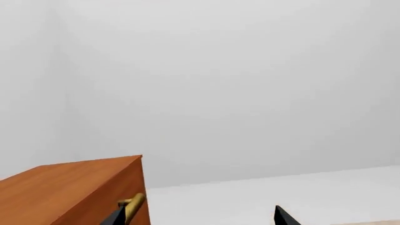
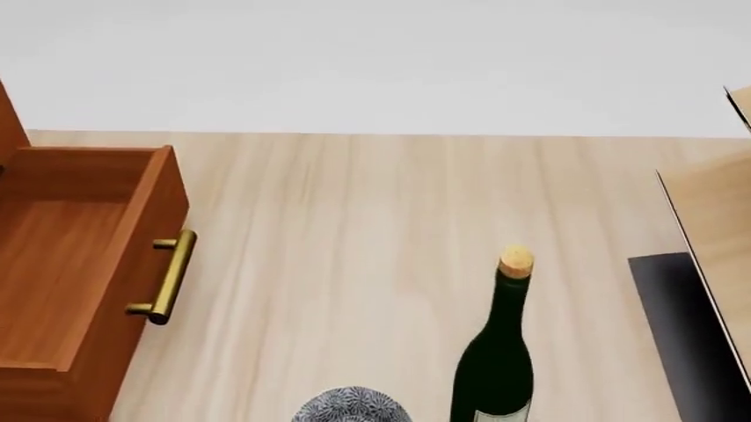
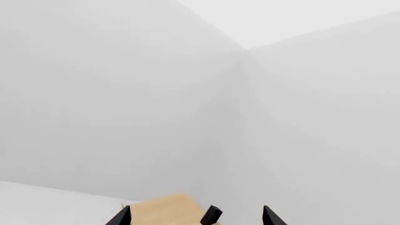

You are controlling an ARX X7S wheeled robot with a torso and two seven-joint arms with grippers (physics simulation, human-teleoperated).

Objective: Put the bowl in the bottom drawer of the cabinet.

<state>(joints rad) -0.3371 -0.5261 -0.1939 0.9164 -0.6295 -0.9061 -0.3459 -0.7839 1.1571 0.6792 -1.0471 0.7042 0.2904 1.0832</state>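
Reddish-brown wood fills the left side of our head view, where the open bottom drawer (image 2: 70, 255) of the cabinet (image 2: 10, 119) juts out over the pale wooden tabletop (image 2: 352, 229). We see into its bare wooden interior, and its brass bar handle (image 2: 171, 277) faces right on the drawer front. At the near edge of that view, cut off by the frame, sits the small round bowl with the blue-grey and white floral pattern (image 2: 350, 407); it stands on the tabletop, well apart from the drawer and to its right. Just right of the bowl stands a dark green glass bottle with a cork stopper (image 2: 499, 352), upright and much taller than the bowl. At the far right we see part of a pale wooden rack on a black base (image 2: 704, 237).

Neither arm shows in our head view. From the left wrist view, our left gripper (image 1: 196, 216) shows only two dark fingertips set wide apart, with nothing between them, near a corner of the cabinet (image 1: 75, 190) and a brass handle (image 1: 132, 205). Our right gripper (image 3: 195, 216) likewise shows spread fingertips holding nothing, facing white walls.
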